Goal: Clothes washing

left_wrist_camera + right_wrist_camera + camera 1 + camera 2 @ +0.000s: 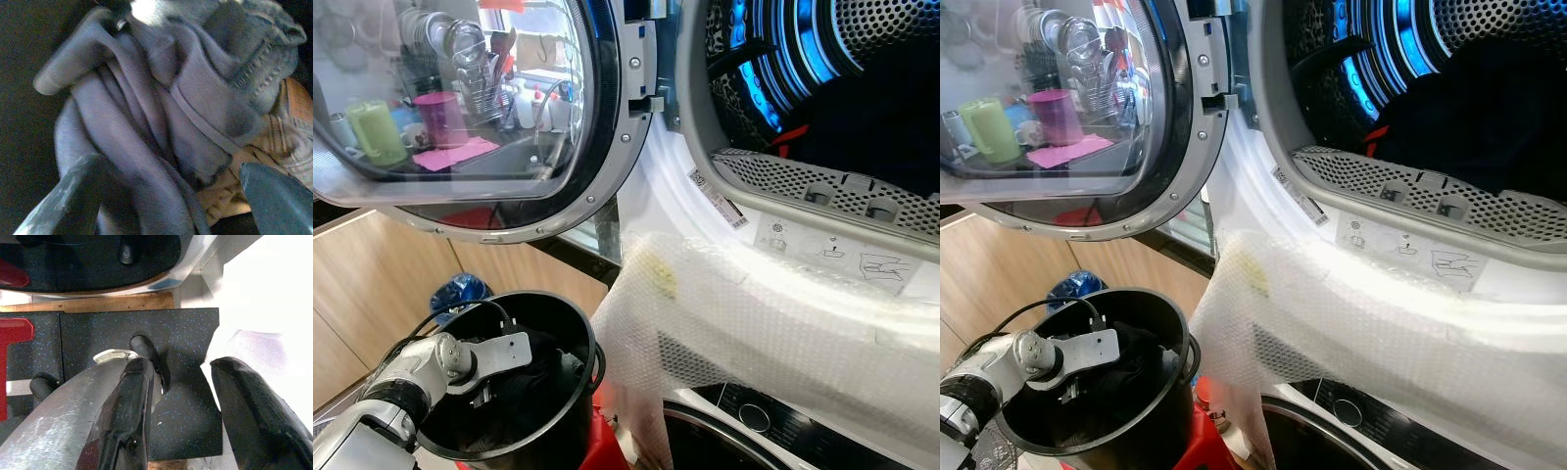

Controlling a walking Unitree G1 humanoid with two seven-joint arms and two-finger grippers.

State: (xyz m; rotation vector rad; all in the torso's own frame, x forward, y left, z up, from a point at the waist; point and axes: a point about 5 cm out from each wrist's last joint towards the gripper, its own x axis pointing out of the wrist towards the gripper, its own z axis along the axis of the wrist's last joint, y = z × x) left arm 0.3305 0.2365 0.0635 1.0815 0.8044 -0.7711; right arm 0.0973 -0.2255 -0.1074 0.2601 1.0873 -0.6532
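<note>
A black bucket (563, 318) stands at the lower left, holding dark clothes (543, 367). My left arm (421, 377) reaches down into it. In the left wrist view my left gripper (171, 205) is open, its fingers either side of a crumpled grey-blue garment (146, 122), with a tan piece (274, 142) beside it. The open drum (842, 69) of the upper machine glows blue and holds dark laundry (1489, 108). My right gripper (181, 367) hangs open over a dark speckled floor mat (98, 333), holding nothing.
The round glass door (460, 108) is swung open to the left, above the bucket. A sheet of bubble wrap (754, 313) drapes over the machine's lip down to a lower machine (754, 421). A red stool (602, 446) sits under the bucket; a blue object (460, 292) lies behind it.
</note>
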